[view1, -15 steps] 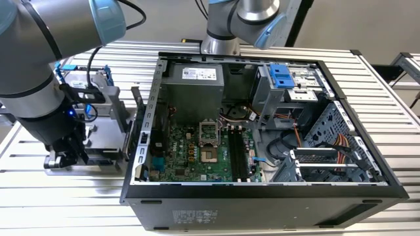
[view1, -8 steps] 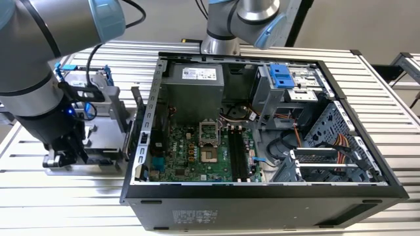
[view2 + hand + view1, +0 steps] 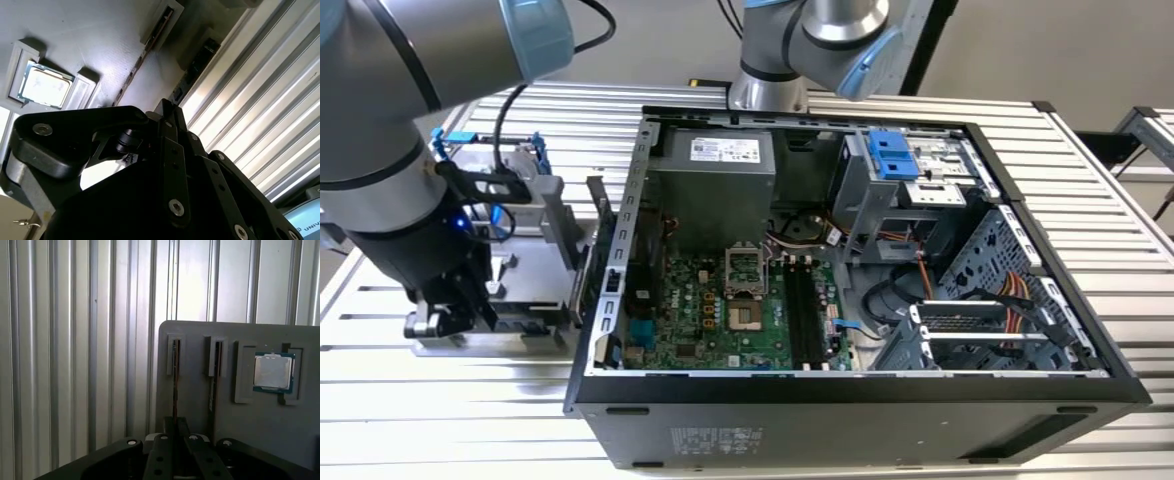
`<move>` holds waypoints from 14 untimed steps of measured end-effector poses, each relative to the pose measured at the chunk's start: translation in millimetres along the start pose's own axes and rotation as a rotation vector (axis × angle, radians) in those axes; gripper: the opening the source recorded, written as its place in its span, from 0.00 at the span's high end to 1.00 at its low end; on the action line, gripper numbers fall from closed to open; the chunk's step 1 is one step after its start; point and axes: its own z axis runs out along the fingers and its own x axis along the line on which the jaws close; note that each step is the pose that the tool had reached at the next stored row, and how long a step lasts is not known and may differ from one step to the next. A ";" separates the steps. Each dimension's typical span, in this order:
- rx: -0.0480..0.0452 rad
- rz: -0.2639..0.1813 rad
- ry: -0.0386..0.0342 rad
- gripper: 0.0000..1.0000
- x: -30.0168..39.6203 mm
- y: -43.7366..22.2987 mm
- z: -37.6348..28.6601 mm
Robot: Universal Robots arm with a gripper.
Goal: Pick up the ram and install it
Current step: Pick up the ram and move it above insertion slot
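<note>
On the ribbed metal tabletop [image 3: 454,420], an open computer case [image 3: 854,395] lying on its side, with a grey tray [image 3: 494,345] just beside it on the exterior view's left.

Inside the case: a green mainboard [image 3: 707,300] with long black memory slots [image 3: 807,310] standing open, a grey power supply [image 3: 720,185], a drive cage [image 3: 891,155] with blue tabs, and loose orange and red cables [image 3: 994,295].

Inside the tray [image 3: 195,390], in both wrist views: the ram [image 3: 175,375] on edge in one narrow slot, a second stick [image 3: 216,372] on edge in the neighbouring slot, and a square processor chip [image 3: 273,371] flat in a recess beyond that.

End effector [image 3: 175,422] down over the tray, clenched on the exposed thin edge of the ram. Ram seated in its slot, not lifted out, well apart from the mainboard. Same grip in the second wrist view: end effector [image 3: 167,107] at the near end of the ram [image 3: 134,75], processor chip [image 3: 45,86] off to one side.

White label [image 3: 724,150] on the power supply and a pale sticker [image 3: 716,438] on the case's outer wall, neither legible.

Bare tabletop [image 3: 75,340] alongside the tray's straight edge. Black rim of the case between tray and mainboard.
</note>
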 end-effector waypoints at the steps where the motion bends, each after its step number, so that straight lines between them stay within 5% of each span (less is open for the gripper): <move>1: 0.0001 0.000 -0.0001 1.00 0.0 0.0 -0.3; 14: 0.0001 0.000 0.0000 1.00 0.1 0.0 -3.7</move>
